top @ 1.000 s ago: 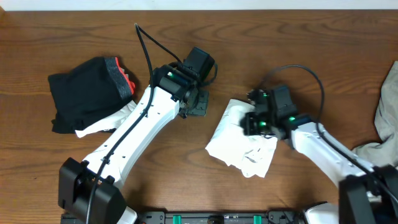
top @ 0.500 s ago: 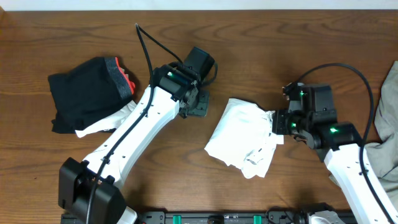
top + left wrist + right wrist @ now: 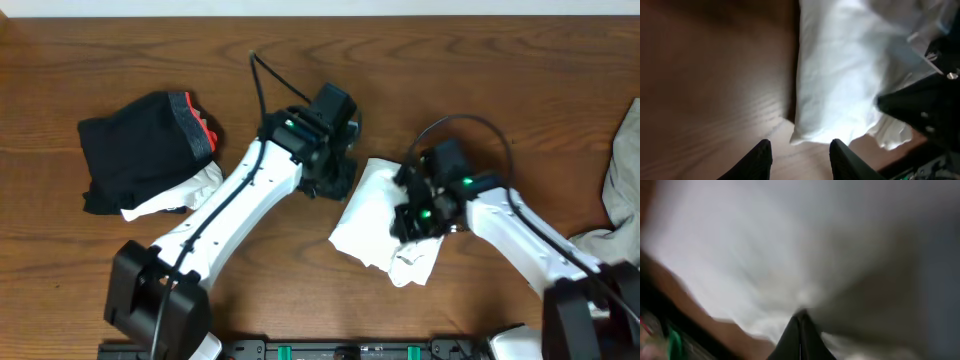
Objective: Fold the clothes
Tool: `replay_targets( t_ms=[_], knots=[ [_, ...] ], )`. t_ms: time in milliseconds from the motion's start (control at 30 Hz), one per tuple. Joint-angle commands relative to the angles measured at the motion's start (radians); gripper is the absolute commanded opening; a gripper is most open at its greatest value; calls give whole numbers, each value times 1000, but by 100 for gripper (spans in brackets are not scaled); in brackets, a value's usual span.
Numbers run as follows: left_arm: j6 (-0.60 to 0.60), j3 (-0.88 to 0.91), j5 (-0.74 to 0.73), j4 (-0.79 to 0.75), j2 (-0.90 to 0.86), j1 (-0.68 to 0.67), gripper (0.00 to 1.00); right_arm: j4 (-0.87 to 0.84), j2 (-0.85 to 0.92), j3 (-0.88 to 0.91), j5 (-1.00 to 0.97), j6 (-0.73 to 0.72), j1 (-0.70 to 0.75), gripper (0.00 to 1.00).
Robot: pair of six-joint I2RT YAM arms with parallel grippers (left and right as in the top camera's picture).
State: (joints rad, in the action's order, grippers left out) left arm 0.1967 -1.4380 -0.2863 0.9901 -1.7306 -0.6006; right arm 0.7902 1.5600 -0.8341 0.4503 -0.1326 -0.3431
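A crumpled white garment (image 3: 368, 215) lies at the table's middle. My left gripper (image 3: 335, 178) is open and empty, hovering well above the table at the garment's upper left edge. In the left wrist view its fingers (image 3: 800, 155) frame bare wood just short of the garment's (image 3: 840, 75) edge. My right gripper (image 3: 412, 215) sits on the garment's right half. In the blurred right wrist view its fingers (image 3: 800, 330) are pressed together with white fabric (image 3: 740, 245) bunched at their tip.
A black garment with a grey and red waistband (image 3: 140, 150) lies at the left on top of a white piece (image 3: 160, 200). A light grey garment (image 3: 620, 180) lies at the right edge. The right arm (image 3: 925, 110) shows dark in the left wrist view.
My right gripper swung out to the right, then came back left onto the white garment. My left gripper moved right, up to the garment's edge.
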Motion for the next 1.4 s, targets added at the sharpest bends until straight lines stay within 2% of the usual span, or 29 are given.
replay_targets(
  t_ms=[0,100,300,467,567,800,933,1033,1167,1367],
  knots=[
    [-32,32,-20,7,-14,2,41,112,22,8,-209,-14,0,1],
    [-32,37,-21,14,-14,-1,41,192,5,5,-329,-47,6,1],
    [-32,41,-109,-6,-14,-3,43,199,-100,0,-296,-61,11,1],
    [-32,83,-152,-82,-14,-36,44,83,-220,-5,-239,-136,37,1],
    [-32,145,-151,-154,-15,-67,45,8,-248,-5,-197,-163,62,6],
    [-31,345,-109,-342,-15,-112,45,-103,-162,-2,-266,-171,75,6],
    [-2,429,-37,-336,-15,-100,33,-127,-75,-2,-376,-177,77,3],
    [9,456,-37,-319,-15,-84,29,-89,-16,-2,-457,-184,91,1],
    [23,459,-37,-288,-14,-69,28,-6,8,-3,-523,-222,154,1],
    [22,459,-37,-296,-14,-68,28,76,-85,-42,-402,-122,243,3]
  ],
)
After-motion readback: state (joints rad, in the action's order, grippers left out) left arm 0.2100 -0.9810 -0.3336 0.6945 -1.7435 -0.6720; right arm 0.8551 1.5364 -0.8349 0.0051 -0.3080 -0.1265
